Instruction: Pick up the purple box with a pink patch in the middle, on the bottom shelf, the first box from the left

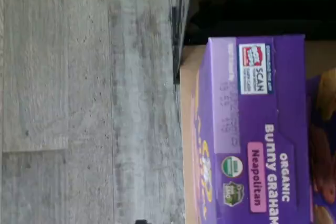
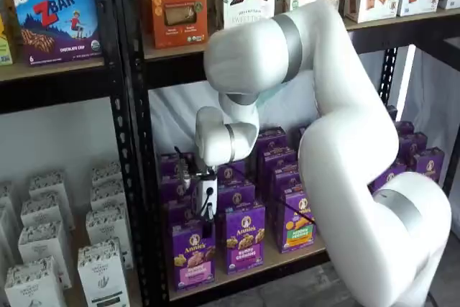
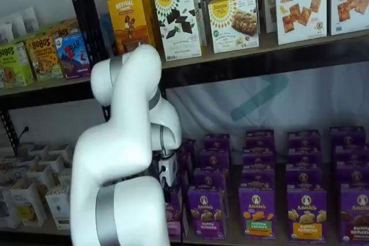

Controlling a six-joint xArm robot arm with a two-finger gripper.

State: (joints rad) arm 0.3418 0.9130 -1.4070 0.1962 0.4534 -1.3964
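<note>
Fingers (image 2: 208, 211) above purple box (image 2: 192, 253), bottom shelf (image 2: 287, 258)

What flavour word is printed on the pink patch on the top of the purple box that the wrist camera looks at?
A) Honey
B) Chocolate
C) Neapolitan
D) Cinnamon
C: in the wrist view, the pink patch on the purple box reads "Neapolitan", next to the words "Organic Bunny Grahams".

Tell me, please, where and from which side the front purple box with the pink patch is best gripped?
Probably from above: the purple box stands upright at the front of the bottom shelf, its top free. Grip its broad front and back faces near the top; a neighbouring box stands close beside it.
</note>
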